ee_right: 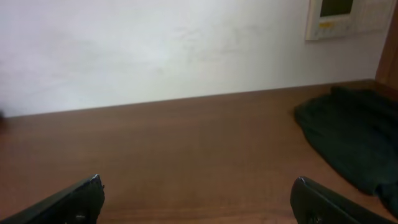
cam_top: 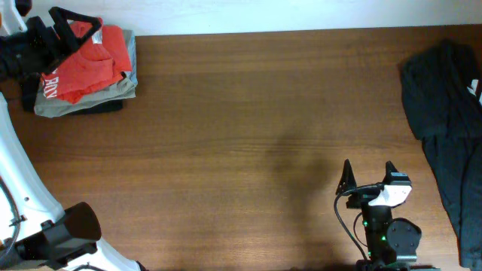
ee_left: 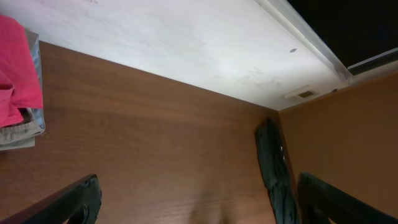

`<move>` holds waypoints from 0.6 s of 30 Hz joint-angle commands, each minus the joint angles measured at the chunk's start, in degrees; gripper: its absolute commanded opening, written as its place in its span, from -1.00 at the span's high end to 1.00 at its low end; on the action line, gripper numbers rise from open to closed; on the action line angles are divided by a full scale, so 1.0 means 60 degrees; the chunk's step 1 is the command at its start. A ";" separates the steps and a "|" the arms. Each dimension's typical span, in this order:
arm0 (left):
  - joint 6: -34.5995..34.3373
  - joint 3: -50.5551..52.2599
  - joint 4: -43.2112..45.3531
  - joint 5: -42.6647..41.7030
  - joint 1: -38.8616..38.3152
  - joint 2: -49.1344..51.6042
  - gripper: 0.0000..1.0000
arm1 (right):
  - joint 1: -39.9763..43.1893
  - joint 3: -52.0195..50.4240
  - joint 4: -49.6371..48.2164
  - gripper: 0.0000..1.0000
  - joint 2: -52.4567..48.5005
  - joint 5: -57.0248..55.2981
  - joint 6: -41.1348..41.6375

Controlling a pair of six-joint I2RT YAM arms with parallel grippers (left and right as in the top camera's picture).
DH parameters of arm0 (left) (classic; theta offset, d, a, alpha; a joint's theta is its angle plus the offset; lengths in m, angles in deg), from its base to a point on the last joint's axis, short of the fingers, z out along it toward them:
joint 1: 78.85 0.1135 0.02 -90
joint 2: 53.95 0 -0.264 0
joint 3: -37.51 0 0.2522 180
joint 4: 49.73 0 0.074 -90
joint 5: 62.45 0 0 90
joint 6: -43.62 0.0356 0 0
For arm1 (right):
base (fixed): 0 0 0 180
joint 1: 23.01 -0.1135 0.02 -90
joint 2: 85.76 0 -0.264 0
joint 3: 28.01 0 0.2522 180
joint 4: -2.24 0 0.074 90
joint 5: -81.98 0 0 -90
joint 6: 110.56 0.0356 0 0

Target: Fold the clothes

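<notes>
The red-orange T-shirt (cam_top: 90, 62) lies folded on top of a stack at the table's far left corner, with white lettering showing at its left edge. It also shows at the left edge of the left wrist view (ee_left: 15, 68). My left gripper (cam_top: 81, 28) is open and empty, over the back edge of the shirt; in the left wrist view (ee_left: 199, 182) nothing is between its fingers. My right gripper (cam_top: 368, 169) is open and empty near the front edge, right of centre, far from the shirt; its wrist view (ee_right: 198, 182) shows only bare table between the fingers.
Khaki-grey folded garments (cam_top: 83, 102) lie under the red shirt, also seen in the left wrist view (ee_left: 18, 130). A dark garment (cam_top: 444, 98) lies crumpled along the table's right side (ee_left: 273, 168) (ee_right: 348, 130). A white wall (ee_right: 155, 50) backs the brown wooden table (cam_top: 248, 113).
</notes>
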State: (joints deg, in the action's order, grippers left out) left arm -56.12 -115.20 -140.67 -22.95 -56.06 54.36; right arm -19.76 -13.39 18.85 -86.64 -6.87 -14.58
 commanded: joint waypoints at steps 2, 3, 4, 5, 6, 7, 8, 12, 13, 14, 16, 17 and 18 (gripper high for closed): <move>-0.0011 0.0011 -0.0007 0.0000 -0.0004 -0.0004 -0.98 | 0.0015 -0.0091 -0.0004 -0.98 0.0109 0.0124 0.0004; -0.0011 0.0011 -0.0007 0.0000 -0.0004 -0.0004 -0.98 | -0.0087 -0.0091 0.0142 -0.97 0.0109 0.0117 0.0000; -0.0011 0.0011 -0.0007 0.0000 -0.0004 -0.0004 -0.98 | -0.0219 -0.0091 0.0262 -0.97 0.0109 0.0084 0.0000; -0.0011 0.0011 -0.0004 0.0000 -0.0004 -0.0004 -0.98 | -0.0342 -0.0091 0.0262 -0.97 0.0109 0.0044 0.0000; -0.0011 0.0011 -0.0007 0.0000 -0.0004 -0.0004 -0.98 | -0.0386 -0.0091 0.0262 -0.97 0.0109 0.0044 0.0004; -0.0011 0.0011 -0.0007 0.0000 -0.0004 -0.0004 -0.98 | -0.0401 -0.0091 0.0262 -0.97 0.0109 0.0051 0.0004; -0.0011 0.0011 -0.0007 0.0000 -0.0004 -0.0004 -0.99 | -0.0408 -0.0091 0.0262 -0.97 0.0109 0.0051 0.0004; -0.0011 0.0011 -0.0007 0.0000 -0.0004 -0.0004 -0.98 | -0.0408 -0.0091 0.0262 -0.97 0.0106 0.0051 0.0007; -0.0011 0.0011 -0.0007 0.0000 -0.0004 -0.0004 -0.98 | -0.0408 -0.0091 0.0262 -0.97 0.0106 0.0051 0.0004; -0.0011 0.0011 -0.0007 0.0000 -0.0004 -0.0004 -0.98 | -0.0408 -0.0091 0.0262 -0.97 0.0106 0.0051 0.0007; -0.0011 0.0011 -0.0007 0.0000 -0.0004 -0.0004 -0.98 | -0.0408 -0.0091 0.0262 -0.97 0.0102 0.0051 0.0007; -0.0011 0.0011 -0.0007 0.0000 -0.0004 -0.0004 -0.98 | -0.0408 -0.0091 0.0262 -0.97 0.0095 0.0051 0.0004; -0.0011 0.0011 -0.0007 0.0000 -0.0004 -0.0004 -0.99 | -0.0408 -0.0091 0.0262 -0.97 0.0095 0.0051 0.0007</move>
State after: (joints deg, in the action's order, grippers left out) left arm -56.12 -115.20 -140.67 -22.95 -56.06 54.36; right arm -21.77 -13.65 20.05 -86.66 -6.67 -14.54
